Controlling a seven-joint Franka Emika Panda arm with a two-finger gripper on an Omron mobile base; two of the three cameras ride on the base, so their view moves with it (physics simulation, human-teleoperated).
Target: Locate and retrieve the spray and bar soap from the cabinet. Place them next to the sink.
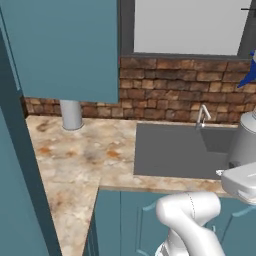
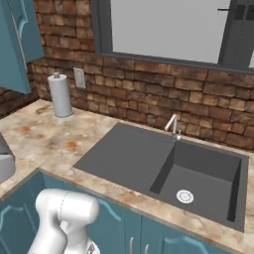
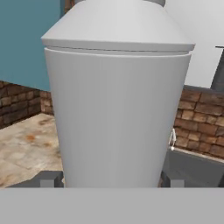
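The fingers [image 3: 111,178] clamp either side of the spray [image 3: 118,100], carried upright in the air above the sink [image 2: 124,154]. Carrying seems the step in hand; next, lower it onto the worktop [image 1: 75,155] beside the basin, which looks empty.

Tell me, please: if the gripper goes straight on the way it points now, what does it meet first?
Nothing new: the spray bottle already stands between the fingertips of the gripper, apparently held. Beyond it lie the brick wall and the sink; depth there is unclear.
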